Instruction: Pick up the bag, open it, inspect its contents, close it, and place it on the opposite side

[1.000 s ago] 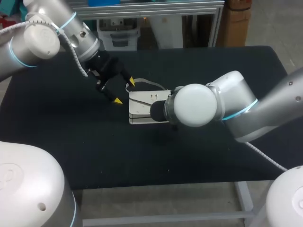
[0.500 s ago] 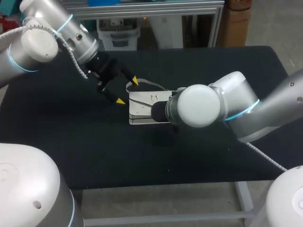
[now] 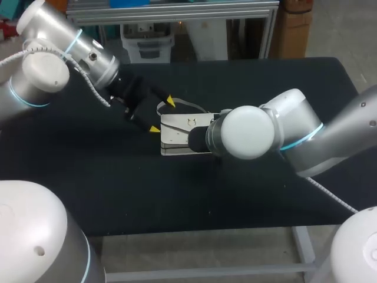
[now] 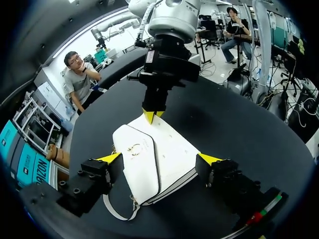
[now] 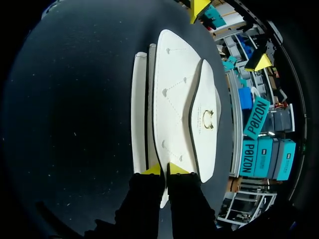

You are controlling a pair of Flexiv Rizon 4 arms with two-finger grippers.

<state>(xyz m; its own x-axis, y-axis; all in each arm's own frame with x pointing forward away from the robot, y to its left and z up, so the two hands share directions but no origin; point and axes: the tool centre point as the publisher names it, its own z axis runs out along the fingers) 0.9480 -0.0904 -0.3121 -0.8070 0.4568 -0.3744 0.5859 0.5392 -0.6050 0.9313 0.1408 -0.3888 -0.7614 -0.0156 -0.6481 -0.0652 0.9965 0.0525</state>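
Head view: flat white bag

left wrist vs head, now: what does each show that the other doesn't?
Left wrist only: the right gripper, its tips close together at the bag's far edge.

Head only: the right arm lying over that end of the bag and hiding its gripper, and the table out to its edges.

Both: the white bag flat on the table, its strap, and the left gripper open, tips spread wide at the bag's strap end.
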